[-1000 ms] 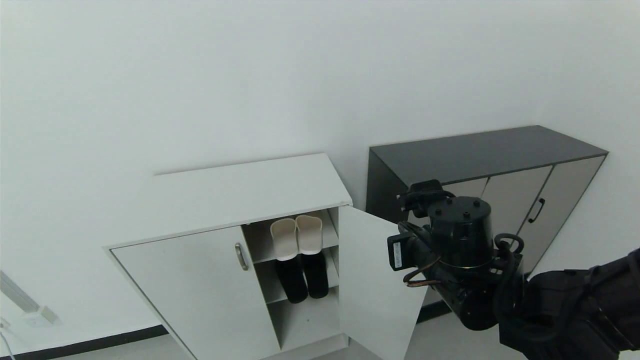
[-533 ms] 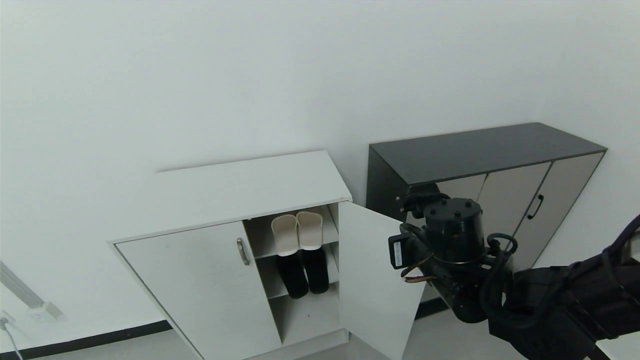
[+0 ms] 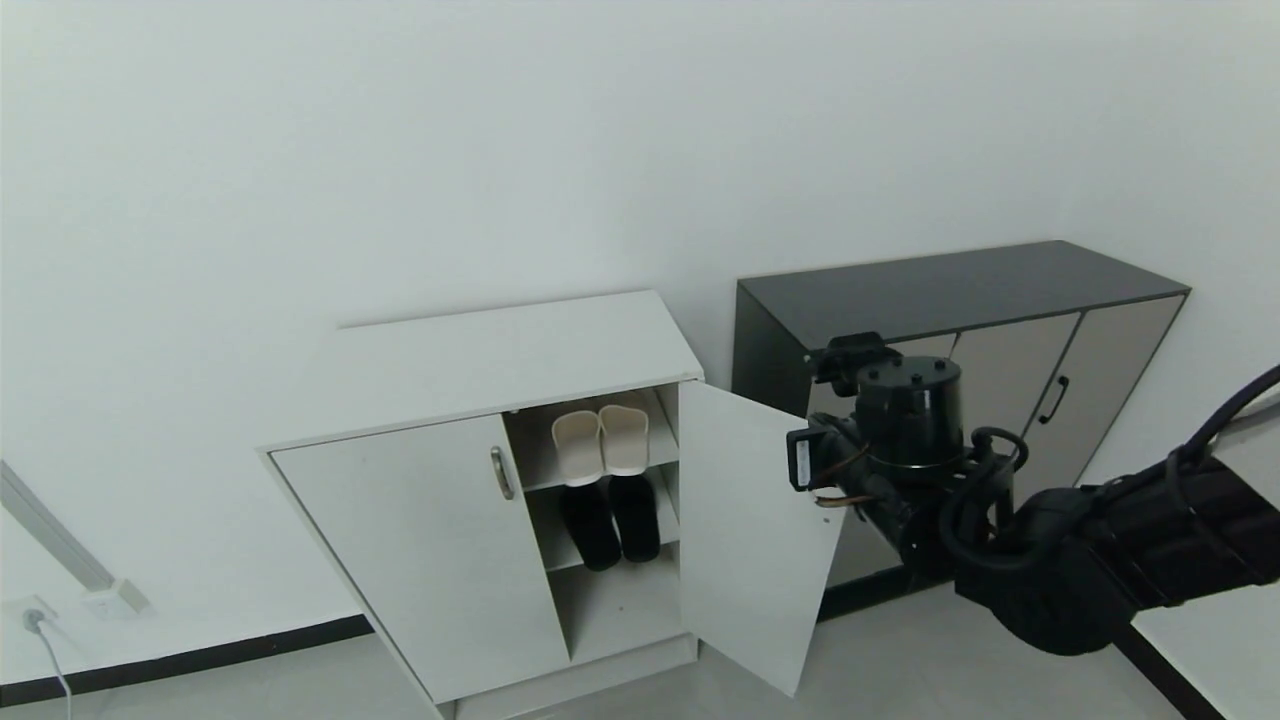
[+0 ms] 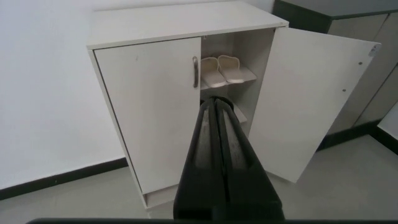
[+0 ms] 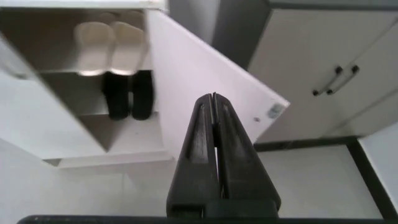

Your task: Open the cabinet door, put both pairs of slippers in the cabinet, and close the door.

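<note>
The white cabinet (image 3: 500, 350) stands against the far wall with its right door (image 3: 750, 530) swung out toward the near side and its left door (image 3: 420, 560) shut, a small metal handle (image 3: 497, 472) upright near that door's right edge. Both pairs of slippers lie inside the open right half. The cream slippers (image 3: 600, 445) sit side by side on the upper shelf. The black slippers (image 3: 610, 520) sit side by side on the shelf directly below them. To the right of the white cabinet, just beside it, stands a dark grey cabinet (image 3: 950, 290) with its doors shut. The right arm (image 3: 1050, 560) reaches in from the right, and its wrist is near the free edge of the open door. In the right wrist view the right gripper (image 5: 213, 98) has its fingers pressed together on nothing and points at the open door's panel; whether it touches the panel cannot be told. In the left wrist view the left gripper (image 4: 216, 98) also has its fingers pressed together on nothing. It hangs in front of the cabinet, well apart from it, in line with the gap between the two doors. A wall socket (image 3: 30, 612) sits low on the wall at the far left, above a black skirting strip (image 3: 180, 665).
</note>
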